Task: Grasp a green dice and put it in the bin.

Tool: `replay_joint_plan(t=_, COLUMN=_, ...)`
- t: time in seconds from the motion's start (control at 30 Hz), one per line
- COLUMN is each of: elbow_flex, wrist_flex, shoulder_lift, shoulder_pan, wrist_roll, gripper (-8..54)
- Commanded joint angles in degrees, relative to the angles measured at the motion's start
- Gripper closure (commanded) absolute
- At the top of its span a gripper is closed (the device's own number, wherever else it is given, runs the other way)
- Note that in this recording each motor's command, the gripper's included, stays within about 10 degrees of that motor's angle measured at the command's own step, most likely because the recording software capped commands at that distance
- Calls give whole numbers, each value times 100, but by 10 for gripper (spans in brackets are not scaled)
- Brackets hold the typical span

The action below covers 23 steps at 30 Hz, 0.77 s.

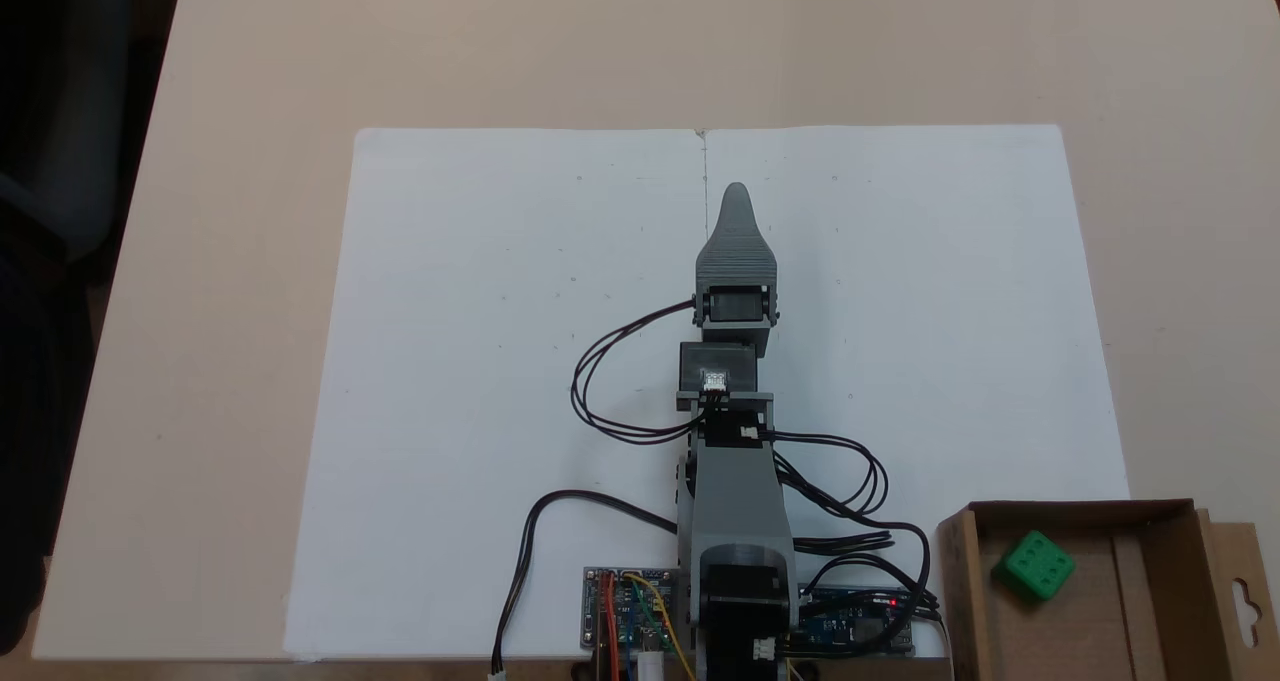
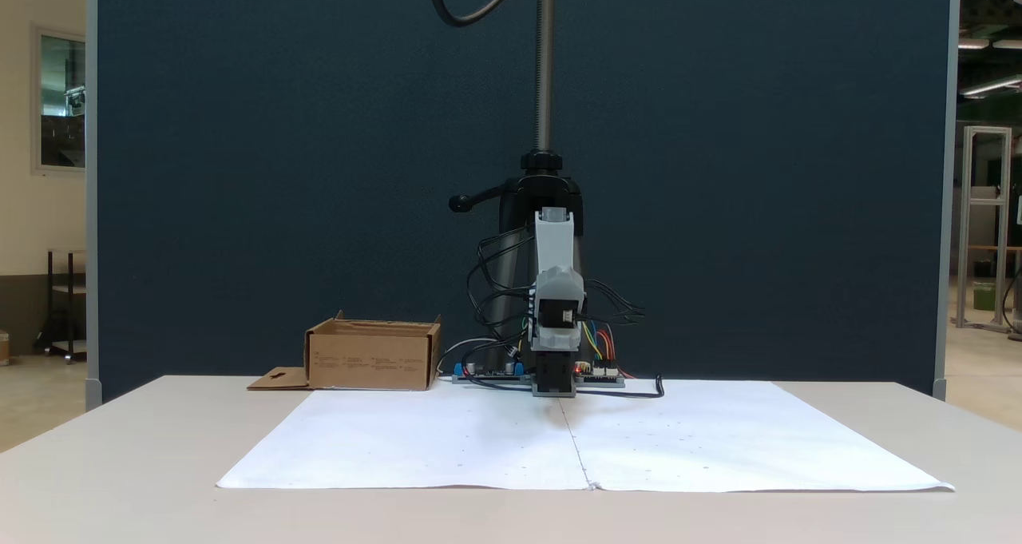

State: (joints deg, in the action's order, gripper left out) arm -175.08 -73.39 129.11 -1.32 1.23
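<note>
The green dice (image 1: 1035,564) lies inside the bin (image 1: 1080,511), a shallow brown cardboard box at the lower right of a fixed view; in the other fixed view the bin (image 2: 371,360) stands left of the arm's base and its wall hides the dice. My gripper (image 1: 737,201) points straight out over the middle of the white paper, far from the bin, and nothing shows in it. Its jaws lie one over the other, so only the upper grey tip shows. Head on, the gripper (image 2: 553,384) sits low over the paper.
White paper sheets (image 1: 480,361) cover the middle of the beige table (image 1: 230,161). Black cables (image 1: 600,381) loop beside the arm, and circuit boards (image 1: 625,611) sit at its base. The bin's flap (image 1: 1245,591) sticks out to the right. A dark blue partition (image 2: 279,168) stands behind.
</note>
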Motion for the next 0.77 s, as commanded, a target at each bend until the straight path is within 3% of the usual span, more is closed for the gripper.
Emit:
replay_joint_plan(t=0.0, elbow_flex=-422, wrist_flex=-982, shoulder_lift=668, shoulder_pan=-70, wrist_roll=439, gripper=5)
replay_joint_plan(t=0.73, elbow_flex=-422, wrist_flex=-2426, shoulder_lift=659, shoulder_pan=-35, wrist_roll=439, gripper=5)
